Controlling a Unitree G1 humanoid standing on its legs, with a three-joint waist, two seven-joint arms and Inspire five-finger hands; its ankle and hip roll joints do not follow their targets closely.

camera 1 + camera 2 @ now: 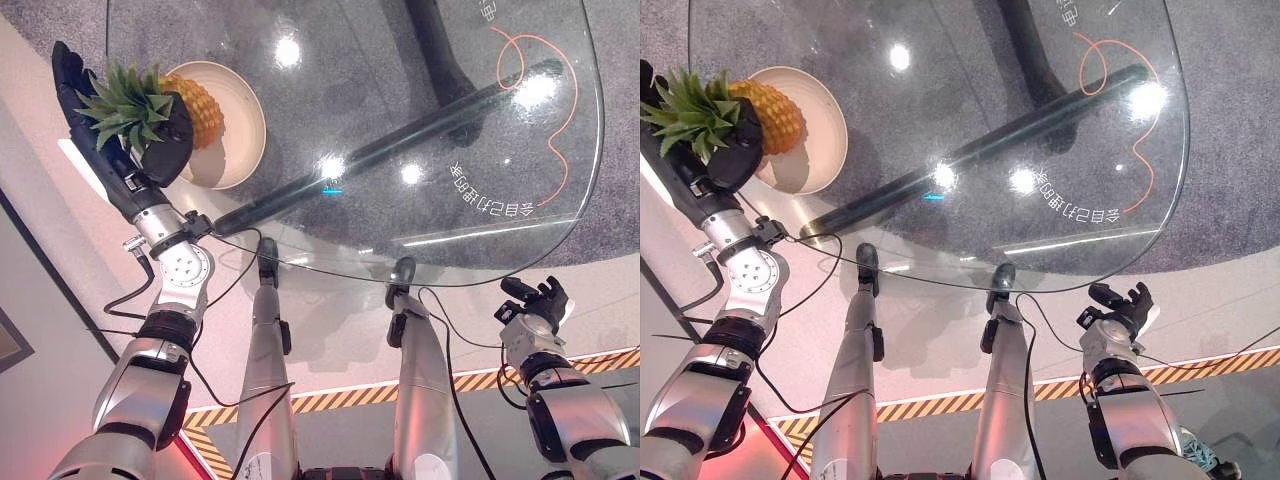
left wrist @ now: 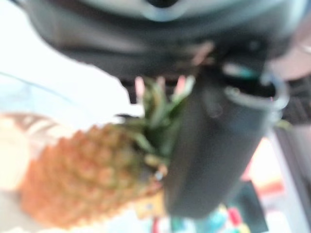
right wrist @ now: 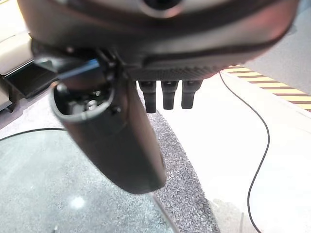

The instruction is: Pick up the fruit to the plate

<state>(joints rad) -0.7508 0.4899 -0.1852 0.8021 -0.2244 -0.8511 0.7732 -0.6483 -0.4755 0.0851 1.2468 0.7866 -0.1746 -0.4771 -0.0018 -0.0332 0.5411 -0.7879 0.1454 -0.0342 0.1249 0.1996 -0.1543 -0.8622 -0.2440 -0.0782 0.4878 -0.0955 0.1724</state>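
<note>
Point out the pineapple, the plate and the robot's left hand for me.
pineapple [image 1: 200,108]: left eye view, on its orange body.
plate [image 1: 240,150]: left eye view, on its bare cream inner surface.
left hand [image 1: 165,148]: left eye view, on the dark thumb curled round the pineapple's crown.

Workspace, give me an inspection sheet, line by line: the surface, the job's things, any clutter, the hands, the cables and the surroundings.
Surface: round glass table, see-through, with glare spots.
Job's things: pineapple over the cream plate at the table's left edge, held at its leafy crown.
Clutter: nothing seen on the glass.
Hands: left hand curled round the pineapple's crown; right hand low beside the table's near right edge, fingers relaxed, holding nothing.
Cables: orange cable looping under the glass at the far right.
Surroundings: grey carpet seen through the glass, pale floor, yellow-and-black striped tape on the near floor.
</note>
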